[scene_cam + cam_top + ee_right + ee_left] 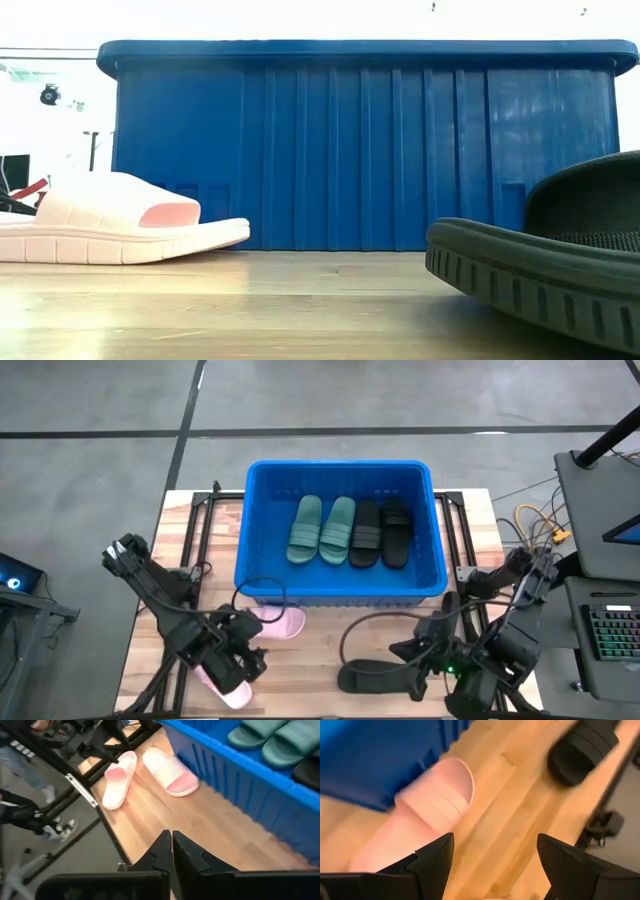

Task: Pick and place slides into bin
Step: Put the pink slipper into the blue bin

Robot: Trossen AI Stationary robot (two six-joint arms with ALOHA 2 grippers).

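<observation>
You are looking at a pale wooden table (330, 635) standing on a grey floor, with the blue bin (340, 592) set at its far middle. The bin is a big rectangular tub with ribbed walls and a rolled rim.

At your left, the left gripper (236, 665) hangs over the near-left part of the table with its jaws spread wide and nothing between them. Two light pink slides lie there: one pink slide (279, 624) rests just in front of the bin's near wall, the other pink slide (226, 688) sits nearer the table's front edge, partly under the gripper. Both are smooth foam with a wide strap and a ridged sole edge.

Inside the bin, from left to right, you have two sage green slides (322, 529) side by side, then two black slides (381, 532) beside them, all lying flat, straps up.

At your right, another black slide (375, 676) lies on the table's near edge, close to the right gripper (171, 851), whose jaws are pressed together and hold nothing.
</observation>
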